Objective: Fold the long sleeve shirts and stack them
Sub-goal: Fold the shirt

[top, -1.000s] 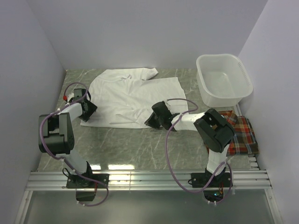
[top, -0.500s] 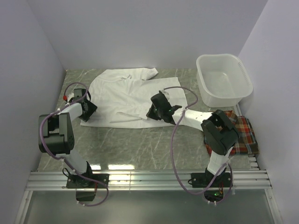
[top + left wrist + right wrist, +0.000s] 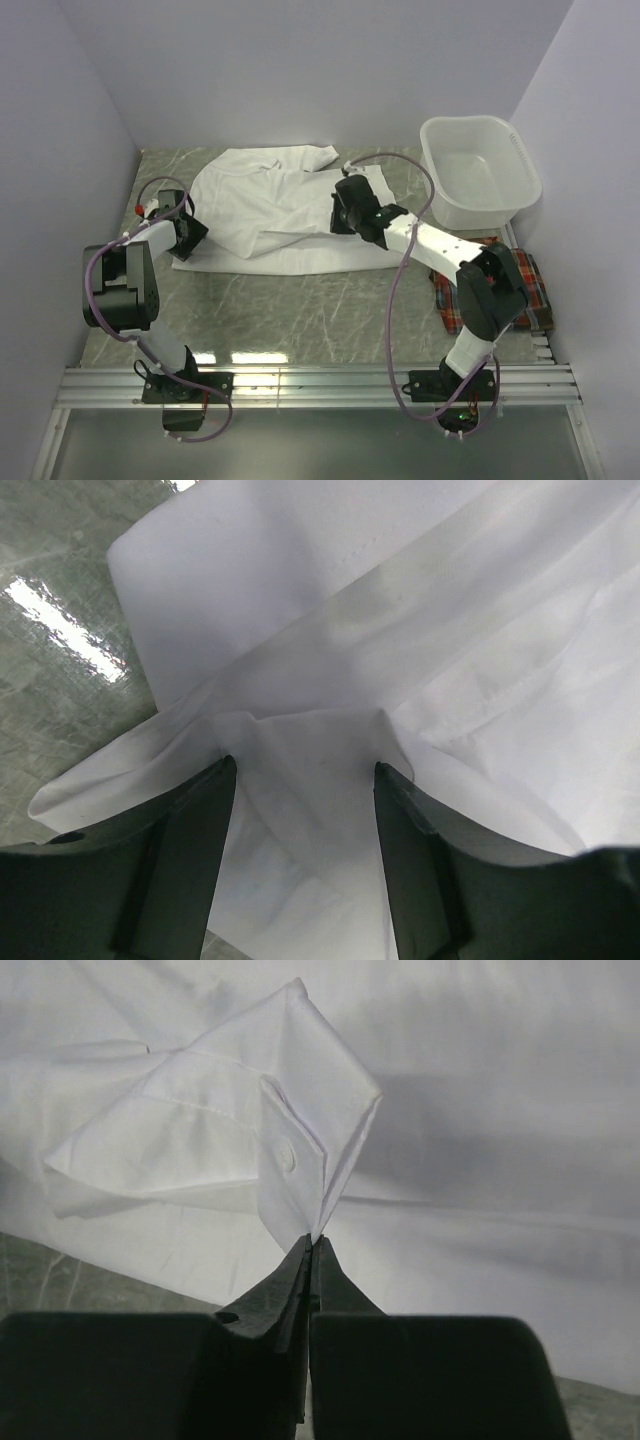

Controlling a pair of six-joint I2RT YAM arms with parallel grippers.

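Observation:
The white long sleeve shirt (image 3: 262, 200) lies spread across the back of the table. My right gripper (image 3: 344, 208) hovers over its right half, shut on the buttoned sleeve cuff (image 3: 290, 1160), which hangs folded from the tips of the gripper (image 3: 313, 1238). My left gripper (image 3: 194, 231) rests at the shirt's near left corner. Its jaws stand apart at the gripper (image 3: 305, 768), with loose white cloth (image 3: 420, 630) lying between them, not pinched. The plaid long sleeve shirt (image 3: 525, 290) lies folded at the right edge, partly behind the right arm.
A white plastic basin (image 3: 478, 121) stands at the back right, next to the shirt's right edge. Grey marble tabletop (image 3: 300, 310) shows in front of the shirt. Walls close in the left, back and right sides.
The right gripper shut on the sleeve cuff at the shirt's near edge, then carried it back and to the right over the shirt. The left arm has stayed still.

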